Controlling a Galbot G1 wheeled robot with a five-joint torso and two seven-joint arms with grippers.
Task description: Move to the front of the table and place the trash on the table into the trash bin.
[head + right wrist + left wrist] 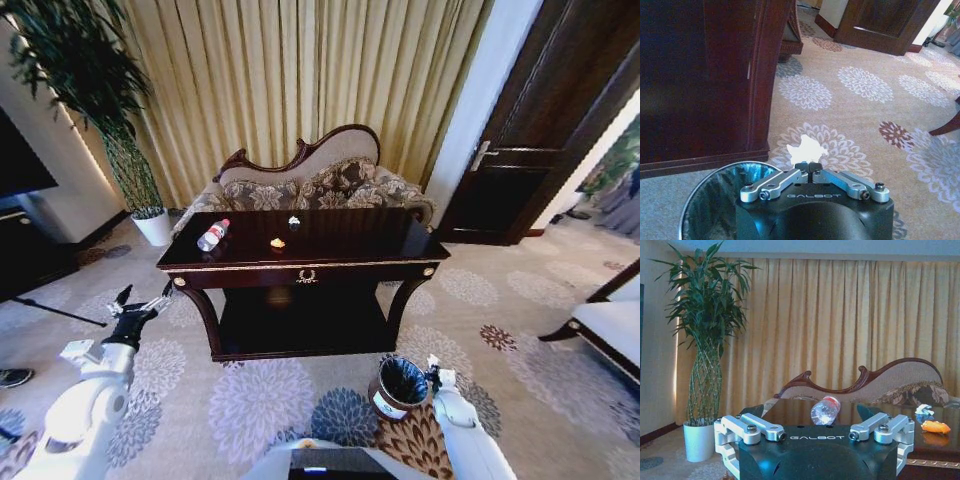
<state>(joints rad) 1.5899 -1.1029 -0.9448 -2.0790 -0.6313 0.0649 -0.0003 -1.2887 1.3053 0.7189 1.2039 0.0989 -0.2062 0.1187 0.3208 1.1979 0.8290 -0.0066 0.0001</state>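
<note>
The dark glossy table (350, 250) stands in front of me. On its top lie a clear bottle with a red cap (213, 235), an orange scrap (277, 243) and a small white wad (294, 221). My left gripper (135, 305) hangs open, left of the table's front corner and apart from it. From the left wrist view, the open left gripper (810, 412) faces the bottle (825, 410), the wad (924, 410) and the scrap (935, 427). My right gripper (435, 375) is low beside the trash bin (400, 388). That gripper (808, 167) is shut on a white wad (807, 148) just past the bin's rim (705, 180).
A carved sofa (320, 180) stands behind the table, before gold curtains. A tall plant in a white pot (153, 226) is at the back left, and a dark door (540, 140) at the right. A chair's corner (600, 330) juts in at the right. Patterned carpet surrounds the table.
</note>
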